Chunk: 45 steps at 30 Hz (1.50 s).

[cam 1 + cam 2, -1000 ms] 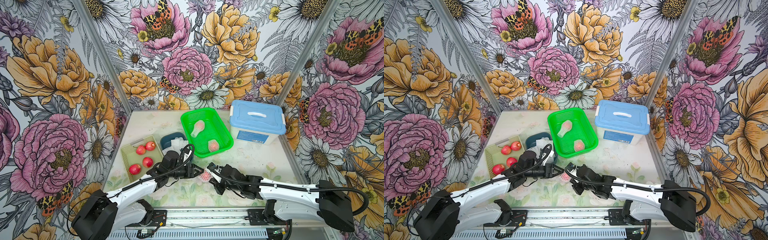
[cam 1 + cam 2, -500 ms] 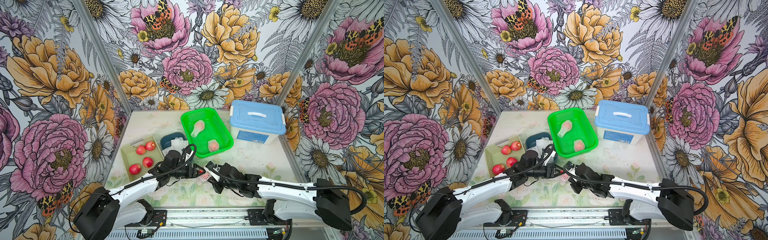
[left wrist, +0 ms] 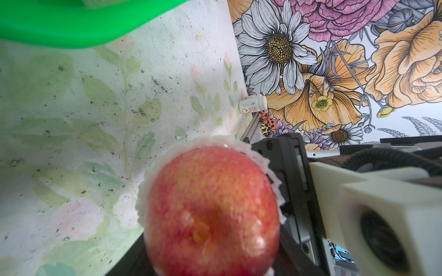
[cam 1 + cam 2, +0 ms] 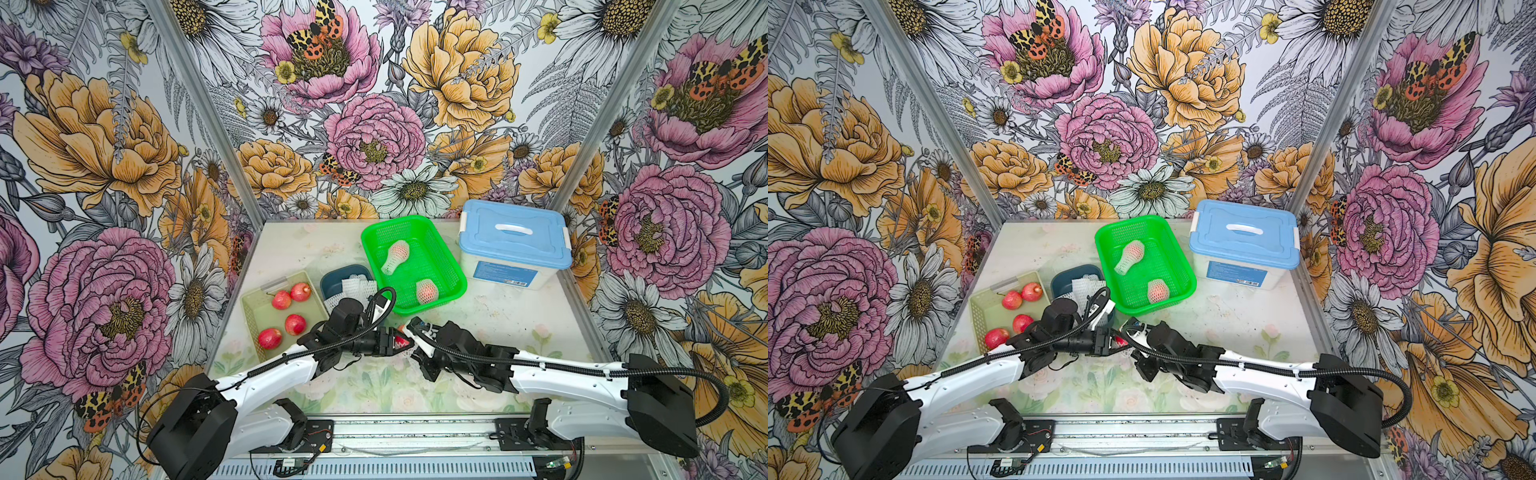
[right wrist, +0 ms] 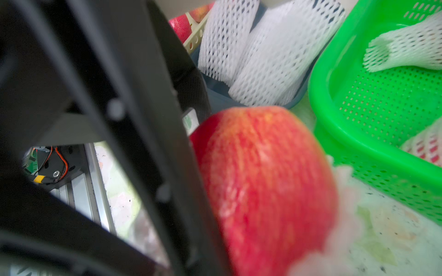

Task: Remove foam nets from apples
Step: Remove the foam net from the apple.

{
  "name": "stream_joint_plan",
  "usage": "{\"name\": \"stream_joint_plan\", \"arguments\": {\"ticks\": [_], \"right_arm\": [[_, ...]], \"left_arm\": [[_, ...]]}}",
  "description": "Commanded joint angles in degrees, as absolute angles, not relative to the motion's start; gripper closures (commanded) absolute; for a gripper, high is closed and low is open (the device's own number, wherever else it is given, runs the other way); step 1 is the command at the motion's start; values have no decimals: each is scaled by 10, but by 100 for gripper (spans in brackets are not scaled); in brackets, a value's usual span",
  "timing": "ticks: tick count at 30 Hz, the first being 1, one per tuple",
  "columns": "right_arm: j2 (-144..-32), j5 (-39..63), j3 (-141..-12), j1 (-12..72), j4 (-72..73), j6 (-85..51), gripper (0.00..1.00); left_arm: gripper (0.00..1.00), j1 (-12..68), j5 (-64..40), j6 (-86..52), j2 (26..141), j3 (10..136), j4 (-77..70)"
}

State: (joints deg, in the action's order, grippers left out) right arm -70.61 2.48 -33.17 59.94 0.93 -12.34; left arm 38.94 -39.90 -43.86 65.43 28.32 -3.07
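Centrally, left hand [image 4: 390, 341] part-spread around apple [image 3: 210, 210]; right hand [image 4: 412, 348] tight together on foam net [image 3: 203, 139].

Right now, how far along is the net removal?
Done: four bare apples sit in the beige tray, stripped nets in the blue bin. In hand: the left gripper holds an apple while the right gripper pinches its foam net, already partly off. Left: two netted apples in the green basket.

Dial centred on the table [image 4: 519, 324]: tray [image 4: 262, 318] holding four apples [image 4: 295, 324] at 9 o'clock; tub [image 4: 332, 279] of foam nets [image 4: 355, 284] at 10; basket [image 4: 395, 222] with two netted apples [image 4: 427, 291] at 12; lidded box [image 4: 513, 237] at 2.
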Motion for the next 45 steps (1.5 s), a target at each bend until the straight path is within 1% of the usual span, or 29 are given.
{"name": "stream_joint_plan", "arguments": {"ticks": [1, 4, 8, 9, 16, 19, 26, 37, 45], "right_arm": [[-702, 25, -347, 594, 62, -121, 100], [-697, 24, -343, 593, 61, -123, 100], [-695, 31, -340, 593, 57, -122, 100], [-696, 33, -341, 593, 54, -121, 100], [-691, 36, -338, 593, 47, -121, 100], [-685, 36, -334, 593, 43, -121, 100], [-676, 36, -327, 593, 37, -124, 100], [-665, 34, -319, 593, 30, -125, 100], [-663, 33, -316, 593, 31, -125, 100]], "left_arm": [[41, 381, -419, -418, 631, 295, -18], [38, 363, -417, -418, 618, 291, -11], [29, 349, -412, -412, 605, 291, 2], [28, 349, -410, -410, 603, 292, 5], [28, 342, -403, -410, 596, 292, 13], [30, 335, -400, -411, 585, 289, 14], [31, 324, -399, -409, 578, 290, 22], [28, 294, -374, -403, 537, 290, 57], [27, 286, -372, -399, 528, 291, 67]]}}
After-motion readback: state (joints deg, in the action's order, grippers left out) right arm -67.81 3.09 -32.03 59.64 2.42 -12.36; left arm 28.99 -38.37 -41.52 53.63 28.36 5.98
